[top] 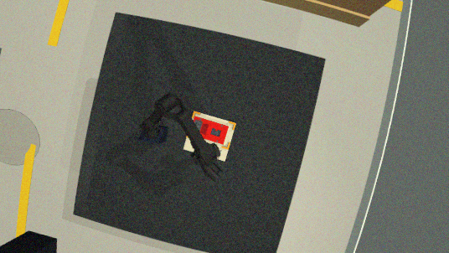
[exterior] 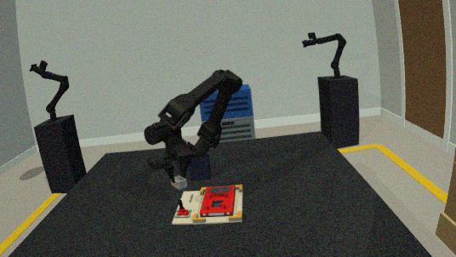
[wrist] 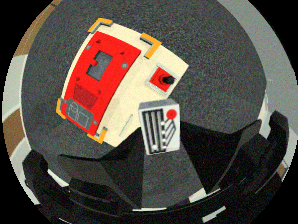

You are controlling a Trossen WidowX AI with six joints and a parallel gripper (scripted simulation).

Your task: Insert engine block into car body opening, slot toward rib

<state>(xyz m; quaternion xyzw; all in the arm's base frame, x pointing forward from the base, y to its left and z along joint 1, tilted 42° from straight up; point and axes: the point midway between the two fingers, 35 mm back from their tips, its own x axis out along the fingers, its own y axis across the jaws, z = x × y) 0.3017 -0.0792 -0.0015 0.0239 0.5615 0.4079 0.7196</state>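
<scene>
My gripper (wrist: 160,128) (exterior: 179,179) is shut on the engine block (wrist: 159,136) (exterior: 179,184), light grey with dark slots and a red dot on top. It holds the block above the table, off the plain side of the cream board (wrist: 124,102) (exterior: 194,208) (top: 222,156). The red car body (wrist: 111,84) (exterior: 229,200) (top: 223,136) lies on that board. Its opening (wrist: 101,68) (exterior: 217,204) (top: 215,131) is empty, and a small red rib (wrist: 93,62) juts into it from one side. The arm hides the block in the top view.
Orange corner brackets (wrist: 150,46) (exterior: 235,218) stand around the body. A red square part with a black upright lever (wrist: 162,79) (exterior: 183,211) stands on the board near the block. A dark blue box (exterior: 201,167) is behind the board, by the arm's base.
</scene>
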